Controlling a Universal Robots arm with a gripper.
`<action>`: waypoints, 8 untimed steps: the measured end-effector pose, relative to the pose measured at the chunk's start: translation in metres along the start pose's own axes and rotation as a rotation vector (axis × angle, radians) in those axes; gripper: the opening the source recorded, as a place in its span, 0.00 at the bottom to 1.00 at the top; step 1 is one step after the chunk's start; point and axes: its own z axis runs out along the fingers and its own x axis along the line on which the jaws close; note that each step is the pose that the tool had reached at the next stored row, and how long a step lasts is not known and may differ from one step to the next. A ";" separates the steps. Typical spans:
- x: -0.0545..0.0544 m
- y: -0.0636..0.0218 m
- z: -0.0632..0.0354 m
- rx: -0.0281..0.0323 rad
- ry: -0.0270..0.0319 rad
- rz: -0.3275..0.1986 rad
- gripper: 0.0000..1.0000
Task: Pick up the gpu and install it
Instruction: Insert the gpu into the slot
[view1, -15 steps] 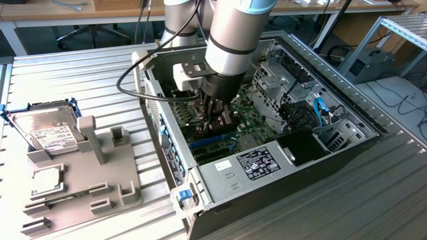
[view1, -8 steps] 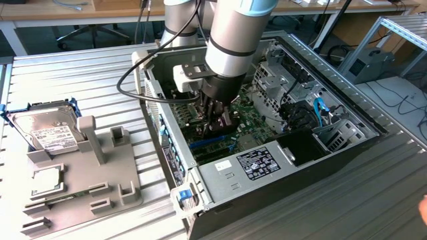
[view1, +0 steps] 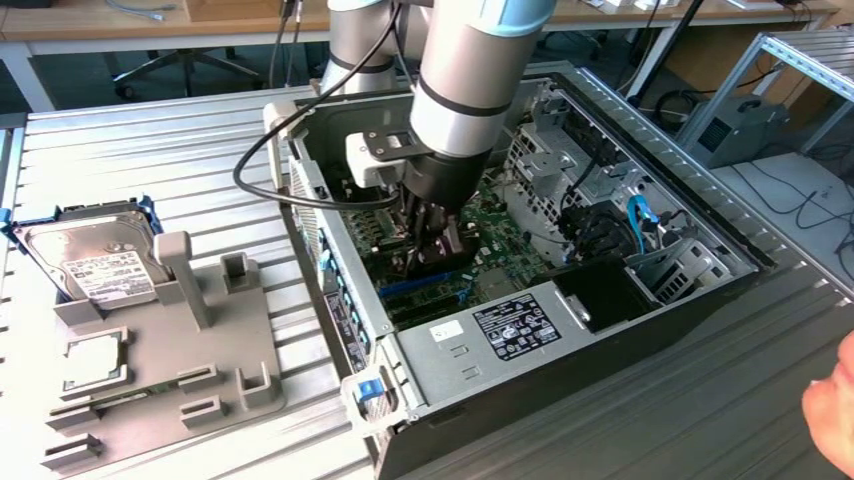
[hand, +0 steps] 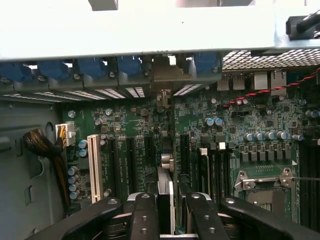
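The arm (view1: 461, 90) is being held down inside the open case (view1: 694, 200), at about 12 o'clock of the exterior view. The gripper (view1: 443, 243) is being kept low over the motherboard (view1: 514, 250), and its fingers (hand: 145, 217) are closed on the gpu (hand: 165, 200), pinched edge-on between the two pads. In the wrist view the card is being presented upright above the expansion slots (hand: 129, 165), with the white slot (hand: 93, 167) off to one side and the blue clips (hand: 92, 66) of the rear wall beyond; whether the card is touching a slot cannot be told. Outside the case, at about 9 o'clock of the exterior view, a hard drive (view1: 83, 255) is being kept in its blue holder, just beside a grey fixture (view1: 167, 375). At 4 o'clock, at the exterior view's right edge, a hand (view1: 834, 405) is being held well apart from the case.
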 end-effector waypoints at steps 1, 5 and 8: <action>0.000 0.0000 0.0004 0.0000 -0.0001 0.000 0.27; 0.000 0.0000 0.0015 0.0000 -0.0002 0.000 0.27; 0.000 0.0001 0.0033 0.0000 -0.0001 0.000 0.27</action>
